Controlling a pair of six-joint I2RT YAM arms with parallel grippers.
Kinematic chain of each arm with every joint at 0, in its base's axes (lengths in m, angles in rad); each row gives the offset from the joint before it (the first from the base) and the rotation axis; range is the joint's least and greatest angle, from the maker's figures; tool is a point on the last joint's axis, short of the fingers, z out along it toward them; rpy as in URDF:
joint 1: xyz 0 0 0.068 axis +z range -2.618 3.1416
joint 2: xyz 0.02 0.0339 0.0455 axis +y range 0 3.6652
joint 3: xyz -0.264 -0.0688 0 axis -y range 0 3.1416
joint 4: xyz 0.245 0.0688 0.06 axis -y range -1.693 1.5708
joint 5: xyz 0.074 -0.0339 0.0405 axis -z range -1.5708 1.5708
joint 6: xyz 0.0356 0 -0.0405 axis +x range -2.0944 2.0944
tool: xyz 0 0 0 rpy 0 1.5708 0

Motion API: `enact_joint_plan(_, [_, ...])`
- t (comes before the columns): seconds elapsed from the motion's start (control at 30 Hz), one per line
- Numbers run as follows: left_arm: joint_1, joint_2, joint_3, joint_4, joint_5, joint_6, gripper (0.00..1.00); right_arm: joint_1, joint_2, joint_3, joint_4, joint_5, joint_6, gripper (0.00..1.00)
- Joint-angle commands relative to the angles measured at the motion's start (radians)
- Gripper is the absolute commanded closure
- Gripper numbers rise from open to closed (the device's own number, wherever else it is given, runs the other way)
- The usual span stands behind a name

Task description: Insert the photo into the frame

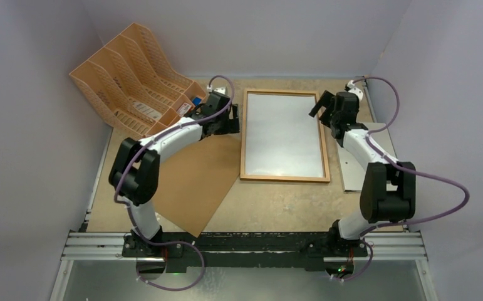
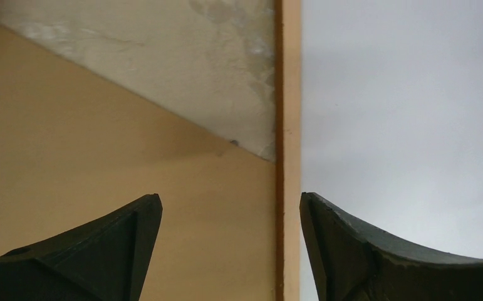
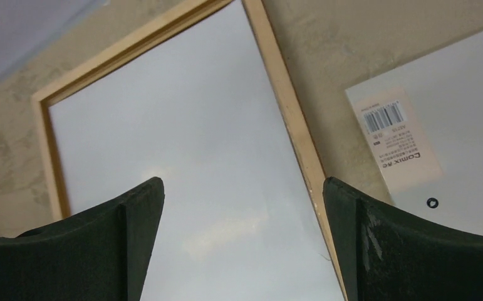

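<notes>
The frame point(image 1: 282, 179) of thin brown wood lies flat on the table at centre back. The photo point(image 1: 282, 135) lies inside it, plain white side up, its printed side hidden. My left gripper point(image 1: 232, 122) hovers open at the frame's upper left rail. In the left wrist view, my left gripper point(image 2: 230, 198) straddles the rail point(image 2: 289, 94), one finger over the brown panel, the other over the photo point(image 2: 401, 113). My right gripper point(image 1: 321, 108) is open near the frame's upper right corner. In the right wrist view, my right gripper point(image 3: 244, 182) hangs empty above the photo point(image 3: 176, 125) and the right rail point(image 3: 289, 106).
A brown fibreboard backing panel point(image 1: 195, 182) lies left of the frame, touching its left rail. A stiff grey-white sheet point(image 1: 359, 169) with a barcode sticker point(image 3: 392, 135) lies to the right of the frame. An orange-tan file rack point(image 1: 132, 75) stands at back left. Walls close in on three sides.
</notes>
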State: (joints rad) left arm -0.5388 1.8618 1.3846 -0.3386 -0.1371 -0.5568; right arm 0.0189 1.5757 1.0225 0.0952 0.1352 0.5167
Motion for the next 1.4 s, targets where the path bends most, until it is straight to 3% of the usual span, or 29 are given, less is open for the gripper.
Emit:
enact_joint_plan(0.0, [0.025,-0.156,-0.106,-0.082,-0.209,0.011,0.15,0.056,-0.097,-0.021,-0.003,-0.072,0.025,0.03])
enact_joint_plan(0.1, [0.063,-0.262,-0.214,-0.089,-0.308,-0.030,0.15,0.161,-0.169,-0.081,0.050,-0.163,0.074,0.07])
enact_joint_plan(0.3, [0.215,-0.451,-0.414,-0.037,-0.362,-0.121,0.15,0.418,-0.260,-0.212,0.204,-0.260,0.308,0.12])
enact_joint_plan(0.5, [0.358,-0.600,-0.629,0.144,-0.388,-0.113,0.14,0.616,-0.250,-0.343,0.333,-0.283,0.512,0.14])
enact_joint_plan(0.57, [0.408,-0.628,-0.696,0.217,-0.338,-0.074,0.14,0.672,-0.244,-0.372,0.358,-0.267,0.560,0.14])
enact_joint_plan(0.77, [0.494,-0.620,-0.796,0.405,-0.202,0.088,0.14,0.819,-0.201,-0.398,0.368,-0.167,0.666,0.14])
enact_joint_plan(0.93, [0.528,-0.564,-0.810,0.445,-0.173,0.208,0.13,0.902,-0.106,-0.365,0.324,-0.118,0.738,0.15])
enact_joint_plan(1.37, [0.574,-0.484,-0.812,0.481,-0.036,0.265,0.13,0.958,0.150,-0.146,0.136,-0.031,0.774,0.16])
